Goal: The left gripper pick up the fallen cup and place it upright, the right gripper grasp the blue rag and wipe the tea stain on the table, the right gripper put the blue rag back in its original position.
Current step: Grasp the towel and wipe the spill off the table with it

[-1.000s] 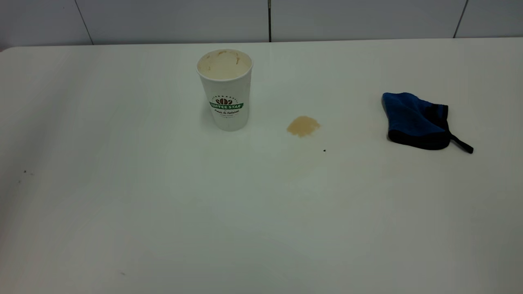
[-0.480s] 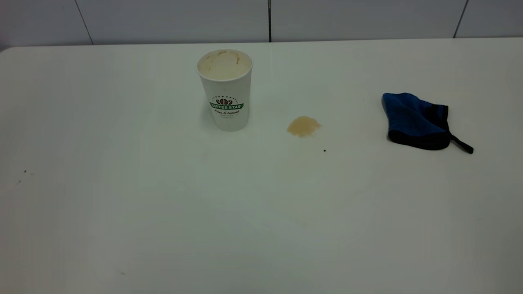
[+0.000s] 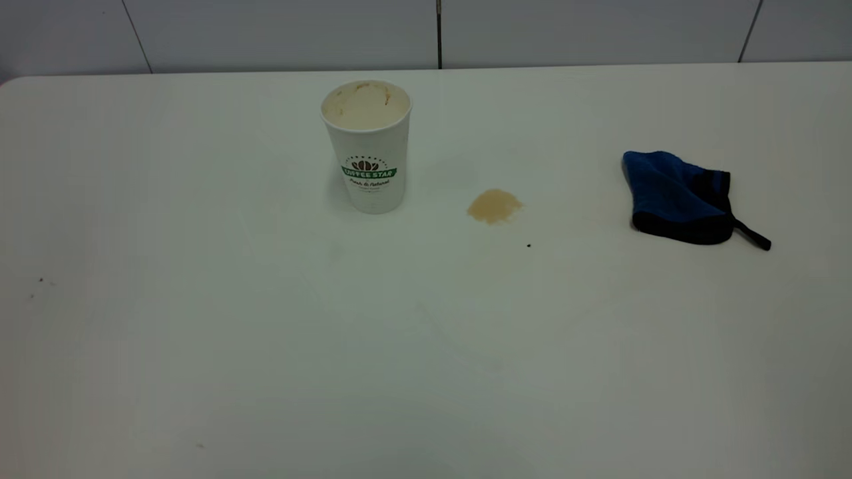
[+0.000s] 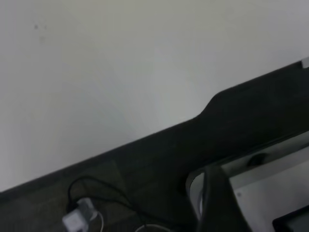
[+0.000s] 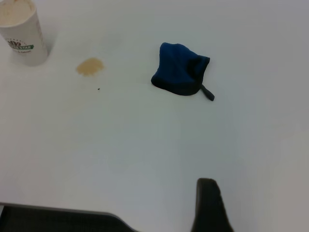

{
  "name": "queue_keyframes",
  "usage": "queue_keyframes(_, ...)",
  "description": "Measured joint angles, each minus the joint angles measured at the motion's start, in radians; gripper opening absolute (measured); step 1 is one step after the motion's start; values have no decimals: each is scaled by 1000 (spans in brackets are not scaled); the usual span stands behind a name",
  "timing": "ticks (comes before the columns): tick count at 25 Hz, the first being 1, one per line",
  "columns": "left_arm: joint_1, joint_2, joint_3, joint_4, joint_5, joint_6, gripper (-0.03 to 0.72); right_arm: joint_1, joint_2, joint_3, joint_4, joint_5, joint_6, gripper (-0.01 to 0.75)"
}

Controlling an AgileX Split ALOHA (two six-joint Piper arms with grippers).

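The cup stands upright on the table, left of centre at the back, cream inside with brown streaks. The tea stain lies to its right. The blue rag lies bunched at the far right, its black strap pointing to the front right. Neither gripper shows in the exterior view. In the right wrist view a dark part of my right gripper hangs over bare table, well short of the rag, the stain and the cup. My left gripper is off the table's edge.
A tiny black speck lies just in front of the stain. A grey panelled wall runs behind the table. The left wrist view shows the table's edge, dark floor and a cable with a plug.
A faint shadow over the table's left side has faded. The cup, stain and rag have not moved.
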Motion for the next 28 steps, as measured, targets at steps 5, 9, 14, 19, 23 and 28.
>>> queue_keyframes(5,0,-108,156,40,-39,-20,495,0,0,0,0,0,0,545)
queue_keyframes(9,0,-165,225,40,-60,-25,495,0,0,0,0,0,0,545)
queue_keyframes(14,0,-221,230,40,-59,-26,495,0,0,0,0,0,0,545)
queue_keyframes(19,28,-293,230,40,-56,-26,494,0,0,0,0,0,0,545)
queue_keyframes(23,124,-379,230,45,-55,-26,494,0,0,0,1,0,0,545)
queue_keyframes(28,248,-520,230,46,-50,-26,494,0,0,0,2,0,0,545)
